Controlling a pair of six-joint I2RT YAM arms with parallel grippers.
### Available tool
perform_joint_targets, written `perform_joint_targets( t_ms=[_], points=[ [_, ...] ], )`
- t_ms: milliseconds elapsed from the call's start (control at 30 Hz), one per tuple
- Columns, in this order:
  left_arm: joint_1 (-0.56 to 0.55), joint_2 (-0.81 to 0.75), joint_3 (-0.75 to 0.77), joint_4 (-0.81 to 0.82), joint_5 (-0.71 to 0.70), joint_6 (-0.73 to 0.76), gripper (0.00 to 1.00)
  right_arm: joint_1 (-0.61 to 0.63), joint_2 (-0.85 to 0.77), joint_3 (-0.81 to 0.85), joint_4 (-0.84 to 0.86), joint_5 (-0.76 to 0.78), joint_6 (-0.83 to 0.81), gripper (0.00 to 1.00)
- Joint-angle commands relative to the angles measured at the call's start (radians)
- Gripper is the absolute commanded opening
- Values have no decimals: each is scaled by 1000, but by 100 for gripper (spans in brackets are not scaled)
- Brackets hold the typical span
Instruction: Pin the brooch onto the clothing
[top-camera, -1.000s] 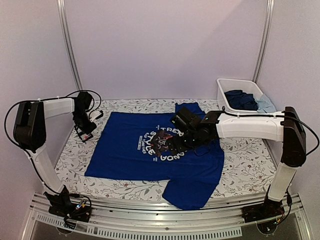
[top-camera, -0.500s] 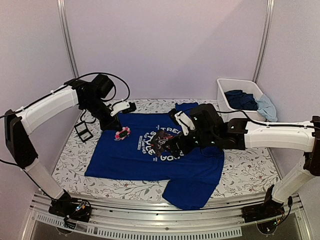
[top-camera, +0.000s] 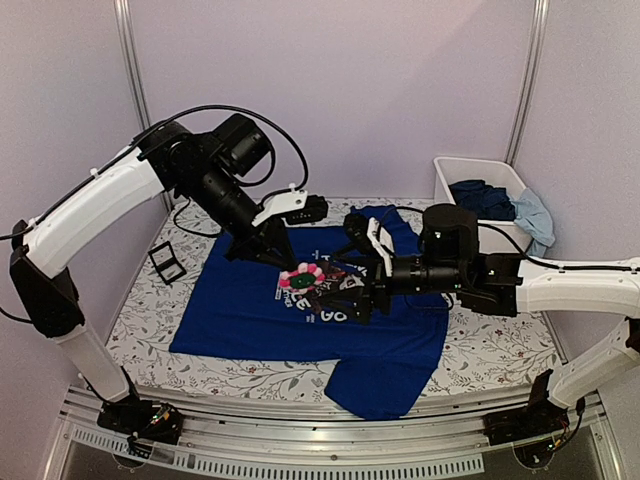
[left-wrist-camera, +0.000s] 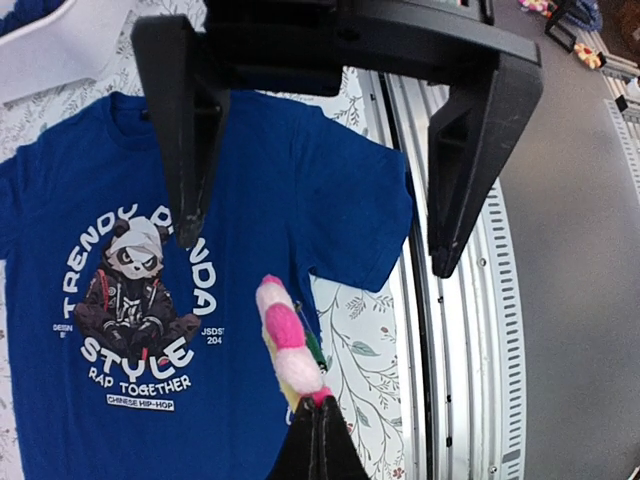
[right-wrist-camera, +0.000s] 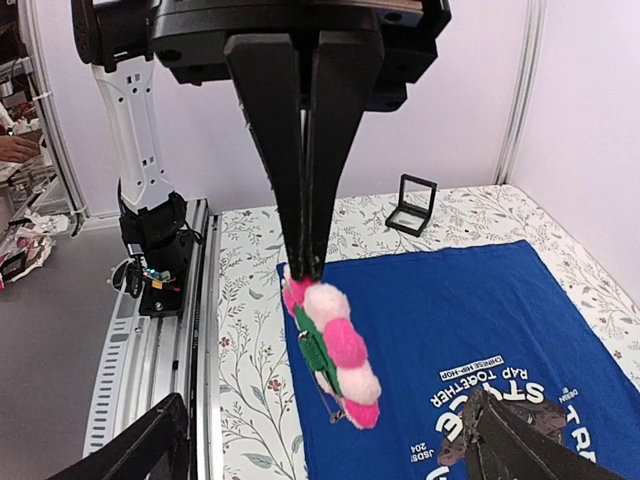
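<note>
Brooch (right-wrist-camera: 330, 355): clamped by one end in my left gripper (right-wrist-camera: 308, 268), hanging lengthwise below its fingertips over the T-shirt (top-camera: 230, 310), directly ahead of my right gripper (top-camera: 338, 290), whose fingers stand wide apart.

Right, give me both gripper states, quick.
Left gripper: closed on the pink-petalled flower-shaped brooch.
Right gripper: open, holding nothing.

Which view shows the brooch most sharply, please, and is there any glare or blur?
Right wrist: brooch close, crisp, evenly lit. Left wrist: edge-on and slightly soft, though the T-shirt lettering reads clearly. Top external: small and a little blurry; soft light, no glare.
</note>
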Motion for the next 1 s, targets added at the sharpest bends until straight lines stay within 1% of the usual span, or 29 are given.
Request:
perform_joint_targets(
  t_ms=[0, 67, 100, 133, 167, 200, 333, 567, 633, 733, 833, 900, 933, 967],
  points=[
    [-44, 27, 44, -182, 21, 11, 0, 5, 20, -3, 74, -86, -16, 90],
    [-51, 31, 59, -189, 22, 10, 0, 5, 23, -6, 87, -115, -10, 80],
    [-55, 34, 66, -190, 23, 9, 0, 6, 27, -8, 93, -124, -6, 72],
    [-58, 35, 73, -192, 24, 8, 0, 6, 32, -7, 97, -127, -2, 61],
    [-60, 35, 80, -194, 27, 8, 0, 5, 40, -4, 95, -127, 4, 54],
    [-60, 37, 85, -195, 32, 7, 0, 6, 48, -3, 92, -127, 7, 50],
    [-64, 37, 90, -205, 42, 12, 0, 5, 60, -12, 113, -108, 23, 38],
    [-64, 30, 87, -212, 53, 20, 0, 5, 80, -17, 150, -108, 49, 23],
    [-65, 28, 84, -212, 62, 20, 0, 6, 89, -14, 160, -107, 85, 22],
    [-66, 23, 74, -208, 64, 20, 0, 5, 109, -5, 152, -90, 95, 22],
    [-61, 12, 30, -189, 27, 24, 0, 4, 122, 1, 109, -12, 106, 22],
    [-49, -2, -36, -166, 2, 34, 0, 3, 123, 1, 72, 39, 119, 22],
    [-40, -10, -78, -142, -16, 35, 3, 2, 122, 1, 53, 67, 128, 24],
    [-31, -17, -133, -114, -33, 32, 15, -2, 121, 1, 33, 93, 151, 25]
  ],
)
